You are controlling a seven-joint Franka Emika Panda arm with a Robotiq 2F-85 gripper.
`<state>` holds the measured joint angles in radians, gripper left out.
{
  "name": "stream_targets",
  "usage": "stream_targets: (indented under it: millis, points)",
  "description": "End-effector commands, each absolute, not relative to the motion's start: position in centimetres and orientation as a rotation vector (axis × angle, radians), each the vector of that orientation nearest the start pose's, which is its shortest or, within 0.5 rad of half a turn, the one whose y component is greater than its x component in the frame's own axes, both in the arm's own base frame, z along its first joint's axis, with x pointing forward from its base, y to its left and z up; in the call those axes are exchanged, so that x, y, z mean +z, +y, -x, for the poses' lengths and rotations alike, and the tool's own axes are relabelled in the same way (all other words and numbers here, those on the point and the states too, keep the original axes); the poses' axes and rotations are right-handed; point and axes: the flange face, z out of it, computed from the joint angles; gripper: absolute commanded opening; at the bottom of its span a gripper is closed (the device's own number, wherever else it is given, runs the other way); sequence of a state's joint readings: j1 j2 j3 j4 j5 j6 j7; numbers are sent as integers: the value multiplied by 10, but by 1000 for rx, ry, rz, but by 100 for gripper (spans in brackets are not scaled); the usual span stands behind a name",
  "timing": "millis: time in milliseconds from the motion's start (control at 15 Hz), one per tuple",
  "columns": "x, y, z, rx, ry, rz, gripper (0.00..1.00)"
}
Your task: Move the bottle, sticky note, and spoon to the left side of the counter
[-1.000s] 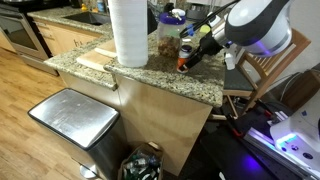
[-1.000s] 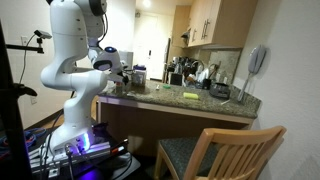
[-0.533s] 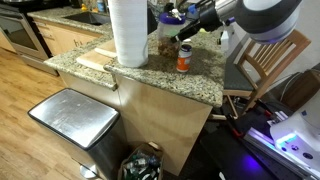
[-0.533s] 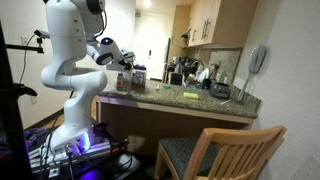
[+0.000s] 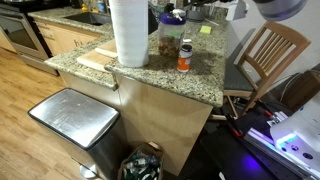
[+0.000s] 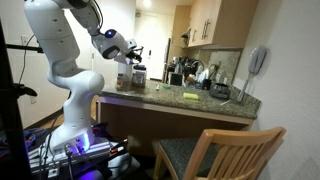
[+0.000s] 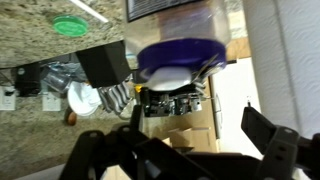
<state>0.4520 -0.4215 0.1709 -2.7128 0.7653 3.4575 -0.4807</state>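
The small orange bottle stands upright on the granite counter, just beside the glass jar with a blue lid. The pale yellow-green sticky note lies farther back; it also shows in an exterior view. My gripper is raised above the jar end of the counter, apart from the bottle. In the wrist view its dark fingers are spread open and empty, over the jar's blue lid. I cannot make out a spoon.
A tall white paper towel roll stands beside a wooden board near the counter edge. A steel bin sits on the floor below. A wooden chair stands by the counter's side. Kitchen items crowd the far counter end.
My gripper let go of the orange bottle, which now stands alone by the jar. The arm rose up and away, out of one exterior view.
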Motion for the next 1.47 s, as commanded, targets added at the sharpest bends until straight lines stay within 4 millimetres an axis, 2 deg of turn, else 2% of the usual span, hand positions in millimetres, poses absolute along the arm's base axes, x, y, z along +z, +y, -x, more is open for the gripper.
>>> stream_targets:
  millis: [0, 267, 333, 400, 533, 667, 733, 867, 933, 1133, 1400]
  points:
    - [518, 88, -365, -1605, -19, 2472, 100]
    - [576, -17, -362, -1732, 357, 2375, 100]
    - [560, 18, -371, -1715, 240, 2400, 100]
    - [571, -3, -367, -1739, 308, 2384, 100]
    - [579, -20, -361, -1756, 358, 2365, 100]
    - [531, 27, -376, -1625, 176, 2481, 100]
    - [514, 36, -387, -1586, 159, 2511, 100]
    - [486, 37, -417, -1484, 220, 2562, 100]
    - [473, 33, -429, -1463, 256, 2592, 100]
    - [454, 14, -477, -1438, 453, 2569, 100]
    - [434, -48, -545, -1479, 782, 2496, 100]
